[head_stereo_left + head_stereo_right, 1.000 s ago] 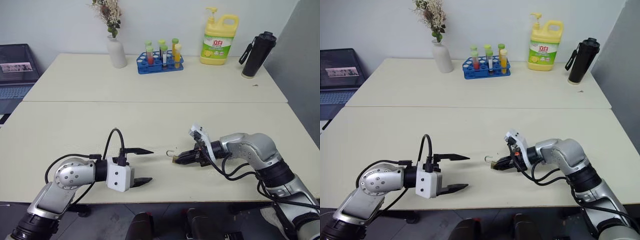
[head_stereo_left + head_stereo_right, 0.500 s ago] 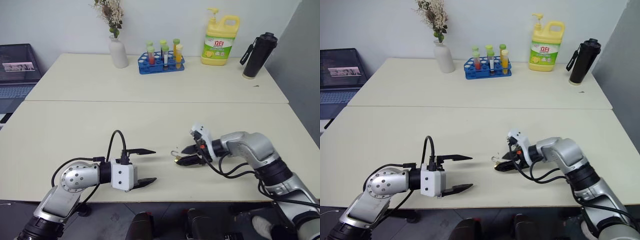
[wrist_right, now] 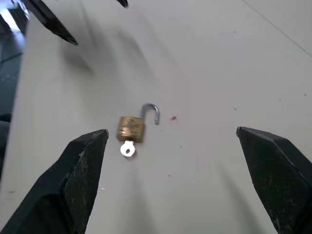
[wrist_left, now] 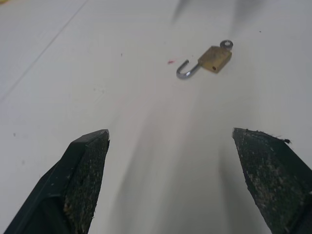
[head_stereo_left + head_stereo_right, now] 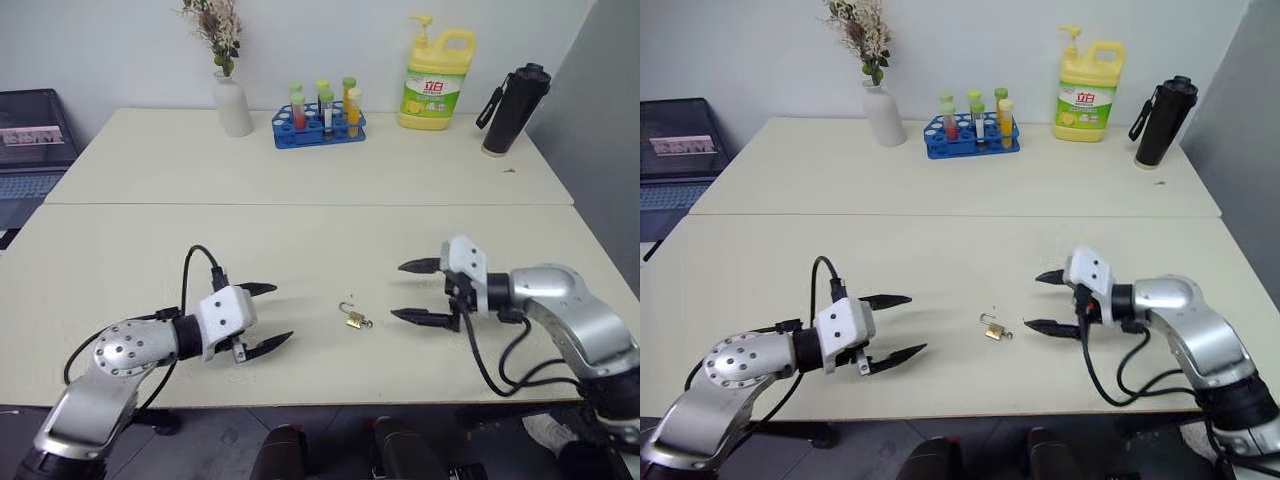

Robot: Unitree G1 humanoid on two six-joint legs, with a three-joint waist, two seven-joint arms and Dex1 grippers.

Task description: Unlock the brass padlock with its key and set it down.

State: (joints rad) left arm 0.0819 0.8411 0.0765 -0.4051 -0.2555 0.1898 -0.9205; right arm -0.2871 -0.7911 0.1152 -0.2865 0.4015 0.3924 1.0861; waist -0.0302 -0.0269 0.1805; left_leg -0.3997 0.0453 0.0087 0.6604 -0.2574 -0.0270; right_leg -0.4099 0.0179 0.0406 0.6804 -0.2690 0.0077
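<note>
The surface point(image 5: 300, 250) is now carrying the padlock point(image 5: 354, 320) on its own: a second ago the right gripper point(image 5: 417, 292) was clenched on it just above the surface, and since then it has let go and is pulling away to the right of the padlock, its two fingers spread wide with nothing between them. The left gripper point(image 5: 262, 316) is hanging well to the left of the padlock, likewise spread wide, grasping nothing and touching nothing, having drifted a little further from the padlock. The padlock is lying flat between the two grippers, apart from both. In the right wrist view its shackle point(image 3: 151, 112) is standing swung out of the body, hooked open at one end, and the key point(image 3: 127, 149) is sticking out of the opposite end of the padlock, its round bow resting on the surface. Judging by that, the unlocking and the setting down are both looking done, and only the retreat of the arms seems to be remaining.
</note>
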